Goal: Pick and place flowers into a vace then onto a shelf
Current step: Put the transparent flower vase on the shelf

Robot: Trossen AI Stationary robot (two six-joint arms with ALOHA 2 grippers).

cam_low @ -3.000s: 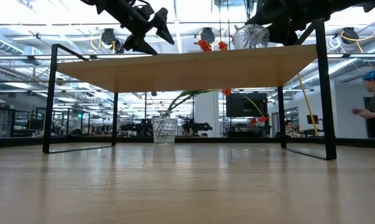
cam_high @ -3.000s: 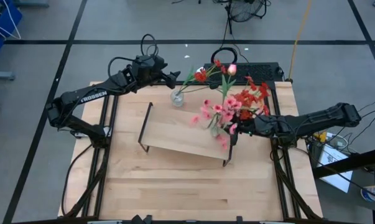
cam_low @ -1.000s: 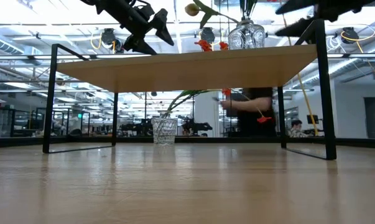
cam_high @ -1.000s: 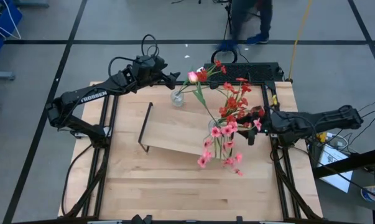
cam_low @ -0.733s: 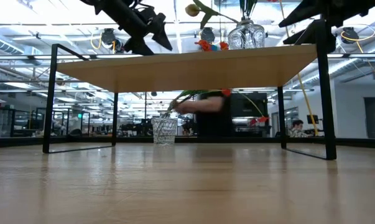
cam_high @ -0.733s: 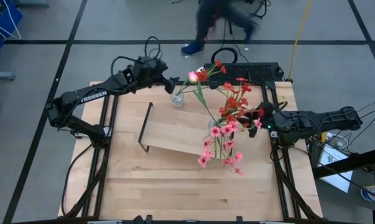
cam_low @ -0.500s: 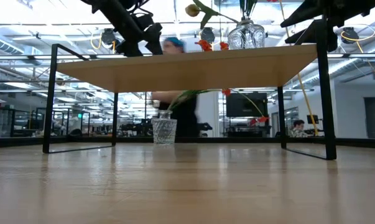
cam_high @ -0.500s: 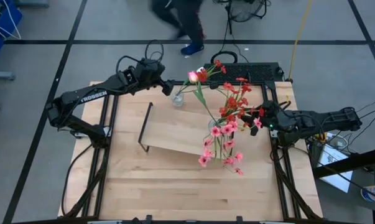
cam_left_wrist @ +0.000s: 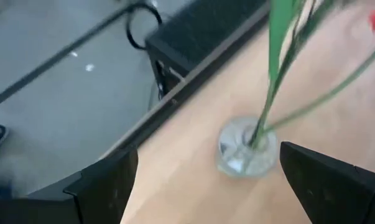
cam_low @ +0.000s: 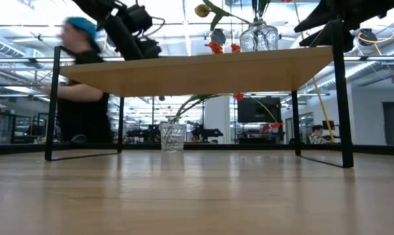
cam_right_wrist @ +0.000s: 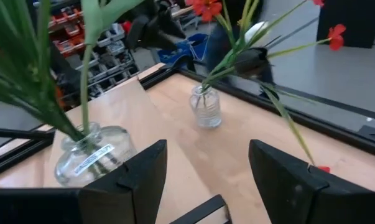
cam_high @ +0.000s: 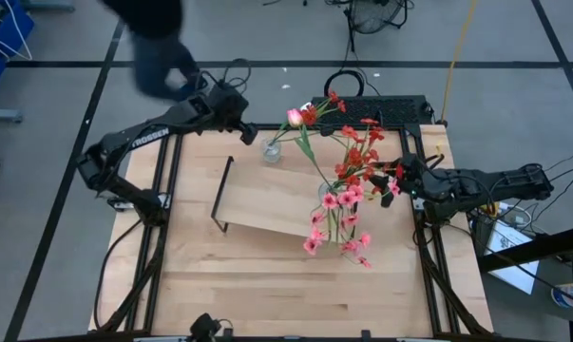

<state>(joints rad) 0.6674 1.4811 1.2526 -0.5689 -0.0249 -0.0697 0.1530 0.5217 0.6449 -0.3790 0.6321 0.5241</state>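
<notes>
With our left gripper [cam_left_wrist: 206,180] spread wide just short of the small vase [cam_left_wrist: 247,147], we must close low, clear of its flowers [cam_left_wrist: 287,59].

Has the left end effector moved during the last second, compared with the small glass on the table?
Yes. The left end effector has mainly come down, staying about as close beside the small glass.

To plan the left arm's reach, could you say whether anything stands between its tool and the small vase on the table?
Nothing visible does: the open left tool faces the small vase directly, with only bare table between them.
</notes>
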